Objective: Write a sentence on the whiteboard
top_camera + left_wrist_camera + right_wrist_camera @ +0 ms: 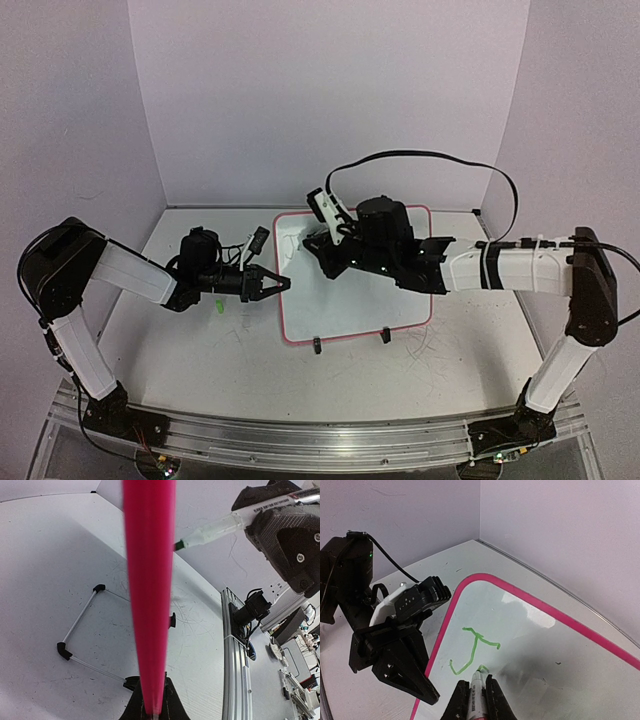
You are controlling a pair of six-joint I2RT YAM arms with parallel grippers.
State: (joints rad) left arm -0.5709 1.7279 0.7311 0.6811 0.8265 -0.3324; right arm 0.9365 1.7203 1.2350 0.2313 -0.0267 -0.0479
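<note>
The whiteboard point(400, 300) lies on its wire stand mid-table, with a pink rim point(149, 580). My left gripper point(278, 285) is shut on the rim of its left edge; the rim runs between the fingers point(152, 692). My right gripper point(473, 684) is shut on a green marker point(476, 697), with its tip on the board's upper left part. Of the sentence point(474, 650), a green "J" and a short stroke at the tip show. The marker tip also shows in the left wrist view point(179, 545), to the left of my right gripper point(285, 530).
A small green marker cap point(215, 305) lies on the table left of the board, under my left arm. The stand's two black feet point(317, 346) stick out at the board's near edge. Walls close the back and sides. A metal rail point(320, 440) runs along the near edge.
</note>
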